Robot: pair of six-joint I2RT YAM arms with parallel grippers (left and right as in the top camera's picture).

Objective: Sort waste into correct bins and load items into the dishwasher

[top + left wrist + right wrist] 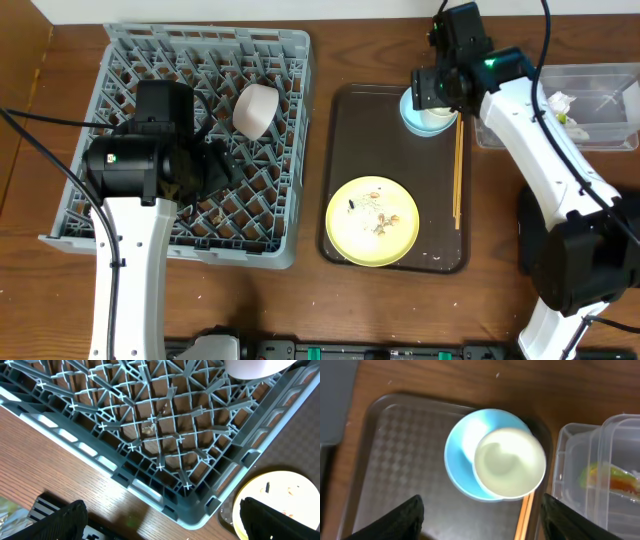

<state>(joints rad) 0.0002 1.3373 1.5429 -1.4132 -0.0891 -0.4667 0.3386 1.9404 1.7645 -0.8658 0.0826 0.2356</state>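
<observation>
1. The right gripper points down over the far end of the dark brown rectangular serving tray. Its white arm reaches in from the table's near right. Its two black fingers are spread wide with nothing between them.
2. Just ahead of those fingers sits the round white bowl, nested off-centre inside the light blue bowl. Both are in the tray's far right corner.
3. The thin wooden chopsticks lie along the tray's right rim. The clear rectangular plastic tub stands just past that rim and holds a green-and-yellow wrapper.
4. The round yellow plate, speckled with pale crumbs, fills the tray's near end. Bare tray lies between the plate and the bowls.
5. The left gripper is likewise spread wide and empty. It is poised over the square grey plastic dish rack, toward the side nearest the tray.
6. A small white cup lies tilted among the pegs in the rack's far part.
</observation>
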